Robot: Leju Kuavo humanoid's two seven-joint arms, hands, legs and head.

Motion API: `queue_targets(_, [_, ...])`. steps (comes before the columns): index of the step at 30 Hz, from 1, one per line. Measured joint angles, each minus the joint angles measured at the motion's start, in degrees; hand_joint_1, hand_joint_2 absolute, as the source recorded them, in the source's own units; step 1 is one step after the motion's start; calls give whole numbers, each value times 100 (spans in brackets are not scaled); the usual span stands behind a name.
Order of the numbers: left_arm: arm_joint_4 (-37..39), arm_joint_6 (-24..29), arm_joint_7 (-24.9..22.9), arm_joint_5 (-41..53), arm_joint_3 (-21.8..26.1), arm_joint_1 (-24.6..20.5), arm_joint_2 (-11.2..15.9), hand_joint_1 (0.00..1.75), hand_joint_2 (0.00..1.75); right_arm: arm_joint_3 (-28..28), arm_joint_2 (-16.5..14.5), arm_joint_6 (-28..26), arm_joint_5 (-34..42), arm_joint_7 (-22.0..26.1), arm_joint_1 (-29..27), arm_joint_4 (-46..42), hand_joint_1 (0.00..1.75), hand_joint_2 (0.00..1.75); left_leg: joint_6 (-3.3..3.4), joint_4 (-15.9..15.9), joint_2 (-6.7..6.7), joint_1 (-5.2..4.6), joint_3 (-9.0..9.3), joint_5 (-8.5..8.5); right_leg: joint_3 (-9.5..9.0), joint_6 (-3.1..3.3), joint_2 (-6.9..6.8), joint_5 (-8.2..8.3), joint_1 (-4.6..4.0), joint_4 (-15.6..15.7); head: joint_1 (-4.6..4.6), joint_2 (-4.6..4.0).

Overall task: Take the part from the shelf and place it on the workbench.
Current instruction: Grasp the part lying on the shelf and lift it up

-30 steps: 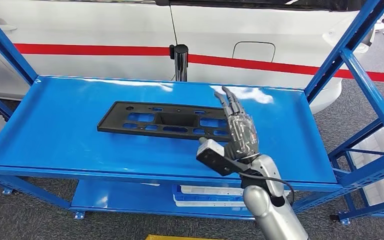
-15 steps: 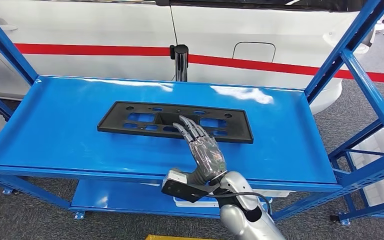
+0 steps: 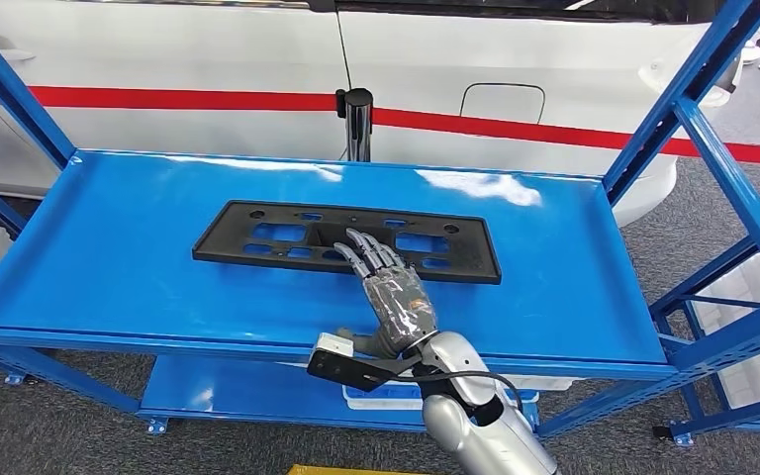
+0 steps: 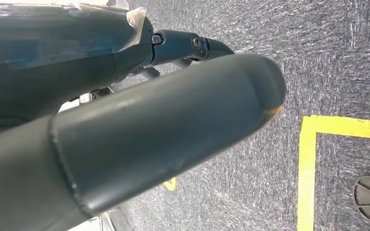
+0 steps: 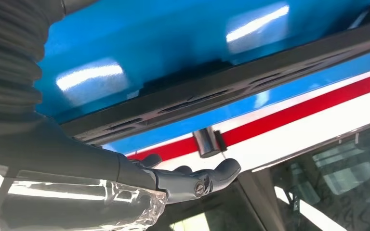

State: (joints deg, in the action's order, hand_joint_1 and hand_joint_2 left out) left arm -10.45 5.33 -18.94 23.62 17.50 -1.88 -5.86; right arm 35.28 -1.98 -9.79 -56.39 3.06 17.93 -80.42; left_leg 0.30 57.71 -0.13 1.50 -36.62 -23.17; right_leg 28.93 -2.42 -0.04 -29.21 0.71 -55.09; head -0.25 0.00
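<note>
The part [image 3: 346, 239] is a long flat black plate with several cut-outs, lying across the middle of the blue top shelf [image 3: 119, 267]. My right hand [image 3: 391, 297] reaches in over the shelf's front edge, palm down, fingers [image 3: 368, 250] stretched out and apart over the part's near edge. In the right wrist view the part [image 5: 221, 91] runs as a dark bar, and a gap shows between it and my fingers [image 5: 197, 182], which hold nothing. My left hand [image 4: 173, 115] hangs over grey carpet, holding nothing.
Blue slanted frame posts [image 3: 698, 129] rise at both ends of the shelf. White parts [image 3: 396, 388] lie on the lower shelf. Behind stand a black post [image 3: 358, 119] and a white car with a red barrier belt in front of it. Yellow tape [image 4: 313, 159] marks the floor.
My right hand has come down from over the part's right end and swung left, and now its fingers lie over the part's near edge.
</note>
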Motion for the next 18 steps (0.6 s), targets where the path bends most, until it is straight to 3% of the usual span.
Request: queue_targets(18, [0,-107,-36,417,104,-20,-2,0,0,-472,-294,-377,-1003,-451,669,1611,0,175,0,0,1,1,17,0,-13,2,0,-2,1,0,0,0])
